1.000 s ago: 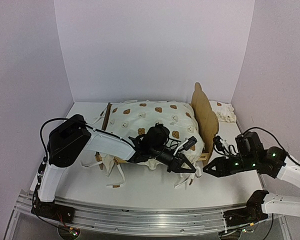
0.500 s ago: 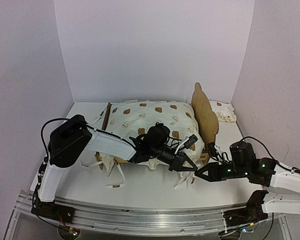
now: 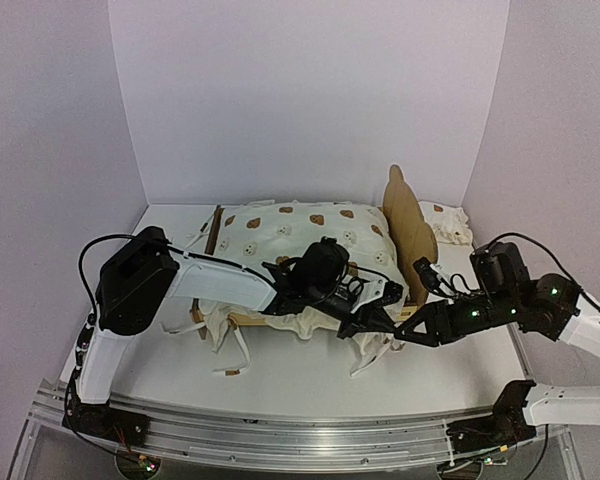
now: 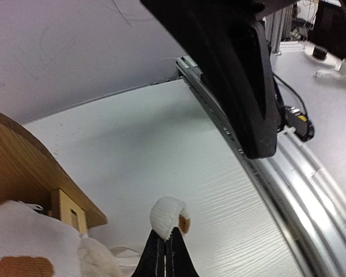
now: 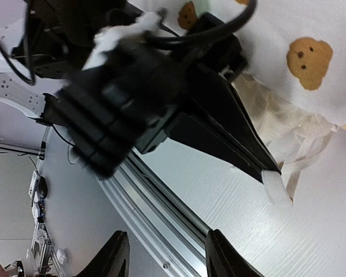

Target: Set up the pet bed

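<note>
Left gripper (image 4: 165, 247) pinches a tie string (image 4: 167, 214) (beside pet bed (image 4: 29, 167) corner).

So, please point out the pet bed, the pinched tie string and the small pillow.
pet bed (image 3: 415, 235): top view, wooden headboard.
pinched tie string (image 4: 167, 213): left wrist view, folded tip.
small pillow (image 3: 452, 225): top view, its middle.

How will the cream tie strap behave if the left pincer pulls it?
Probably floppy: the tie strap folds over above the shut left pincer. Likely light; pulling may tug the soft cushion rather than the pet bed.
</note>
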Robot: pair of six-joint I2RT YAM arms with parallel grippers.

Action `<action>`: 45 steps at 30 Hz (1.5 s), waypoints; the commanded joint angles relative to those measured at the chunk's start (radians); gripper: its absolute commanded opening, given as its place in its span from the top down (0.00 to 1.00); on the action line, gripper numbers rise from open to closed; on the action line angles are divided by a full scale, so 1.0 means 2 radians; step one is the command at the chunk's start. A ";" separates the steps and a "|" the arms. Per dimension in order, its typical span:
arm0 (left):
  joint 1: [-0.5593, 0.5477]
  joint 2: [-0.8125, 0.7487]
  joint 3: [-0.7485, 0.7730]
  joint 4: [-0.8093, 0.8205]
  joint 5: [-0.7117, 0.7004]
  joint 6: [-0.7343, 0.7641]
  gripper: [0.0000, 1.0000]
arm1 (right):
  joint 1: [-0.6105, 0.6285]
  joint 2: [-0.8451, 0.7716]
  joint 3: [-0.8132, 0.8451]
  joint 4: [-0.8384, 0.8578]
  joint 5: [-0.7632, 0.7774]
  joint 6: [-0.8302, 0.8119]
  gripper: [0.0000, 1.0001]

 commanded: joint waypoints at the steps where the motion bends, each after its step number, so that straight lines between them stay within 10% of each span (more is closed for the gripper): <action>1: -0.006 -0.033 0.017 -0.042 -0.059 0.216 1.00 | -0.001 0.021 0.031 -0.064 0.029 0.016 0.53; 22: -0.013 -0.052 -0.016 -0.006 -0.031 0.244 1.00 | -0.043 0.118 0.028 0.015 0.019 -0.072 0.63; 29: -0.013 -0.046 -0.010 0.005 -0.041 0.218 1.00 | -0.051 0.125 0.010 0.029 -0.022 -0.065 0.97; 33: -0.013 -0.044 -0.009 0.019 -0.064 0.190 1.00 | -0.058 0.113 -0.005 0.024 -0.022 -0.045 1.00; 39: -0.010 -0.045 -0.011 0.023 -0.108 0.123 0.65 | -0.070 0.093 -0.028 -0.006 0.036 -0.006 1.00; 45: -0.008 -0.046 -0.012 0.008 -0.165 -0.074 0.62 | -0.071 0.089 -0.033 -0.008 0.047 -0.002 1.00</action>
